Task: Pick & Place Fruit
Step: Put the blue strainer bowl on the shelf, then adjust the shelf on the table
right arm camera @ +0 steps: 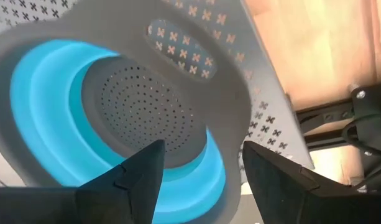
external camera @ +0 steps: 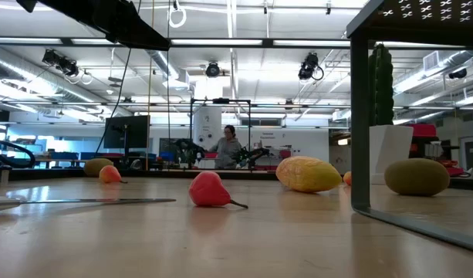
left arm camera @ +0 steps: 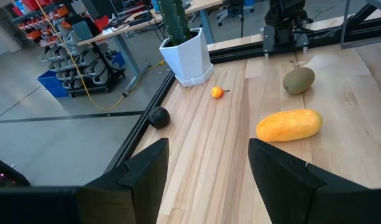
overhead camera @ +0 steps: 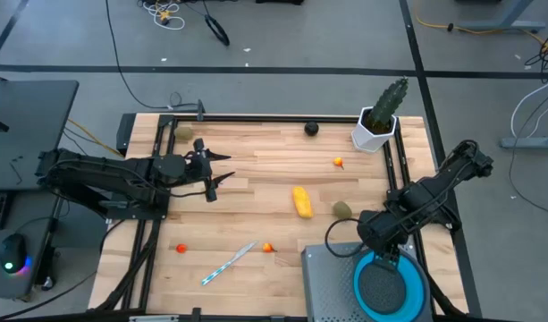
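Blue colander (overhead camera: 390, 284) sits empty under your spread, empty right gripper (right arm camera: 199, 163), so reach next for the olive-brown oval (overhead camera: 342, 209) nearby on the bench (overhead camera: 256, 179).

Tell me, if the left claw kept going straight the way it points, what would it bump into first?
Probably the yellow fruit: it lies nearest ahead of the open left gripper, slightly off-centre. Depth is hard to judge.
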`<control>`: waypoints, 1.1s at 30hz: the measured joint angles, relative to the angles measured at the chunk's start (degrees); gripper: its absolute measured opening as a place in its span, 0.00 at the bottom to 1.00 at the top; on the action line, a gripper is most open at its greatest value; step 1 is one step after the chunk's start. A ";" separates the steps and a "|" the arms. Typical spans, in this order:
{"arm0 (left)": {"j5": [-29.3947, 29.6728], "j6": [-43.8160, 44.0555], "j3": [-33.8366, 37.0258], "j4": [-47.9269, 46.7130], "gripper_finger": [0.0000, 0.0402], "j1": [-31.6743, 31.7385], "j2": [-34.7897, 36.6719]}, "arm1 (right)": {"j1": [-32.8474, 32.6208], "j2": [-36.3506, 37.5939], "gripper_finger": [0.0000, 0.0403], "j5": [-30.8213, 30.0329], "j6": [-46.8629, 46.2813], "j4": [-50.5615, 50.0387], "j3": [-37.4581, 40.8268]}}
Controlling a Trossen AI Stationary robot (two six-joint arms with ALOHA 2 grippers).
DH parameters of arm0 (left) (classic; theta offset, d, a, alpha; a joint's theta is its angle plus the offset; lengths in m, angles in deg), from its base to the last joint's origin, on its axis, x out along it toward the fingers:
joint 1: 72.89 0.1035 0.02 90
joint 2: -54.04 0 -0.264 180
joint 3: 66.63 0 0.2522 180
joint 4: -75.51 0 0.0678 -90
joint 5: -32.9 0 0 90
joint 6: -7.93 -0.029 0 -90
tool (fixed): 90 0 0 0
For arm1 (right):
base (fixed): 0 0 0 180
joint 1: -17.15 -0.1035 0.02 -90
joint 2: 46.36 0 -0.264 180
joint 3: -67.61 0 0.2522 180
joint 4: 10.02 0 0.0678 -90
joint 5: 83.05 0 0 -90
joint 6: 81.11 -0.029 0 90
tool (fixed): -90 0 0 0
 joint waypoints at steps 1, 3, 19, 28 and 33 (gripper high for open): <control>0.00 0.00 0.01 0.00 0.57 0.01 0.00 | 0.46 0.00 0.56 0.00 0.92 0.00 0.00; 0.00 0.00 -0.01 0.00 0.57 0.00 0.00 | 1.26 0.00 0.56 0.00 2.30 0.00 -0.26; 0.00 -0.15 -0.02 0.00 0.57 -0.01 0.00 | 7.65 1.88 0.56 -1.55 12.02 0.99 -3.85; 0.02 -0.31 -0.01 0.01 0.57 -0.01 0.02 | 13.11 1.38 0.56 -14.86 24.95 18.12 -4.26; 0.00 -0.37 0.01 0.02 0.57 0.01 0.00 | 14.32 -2.38 0.56 -16.27 32.40 30.23 -4.30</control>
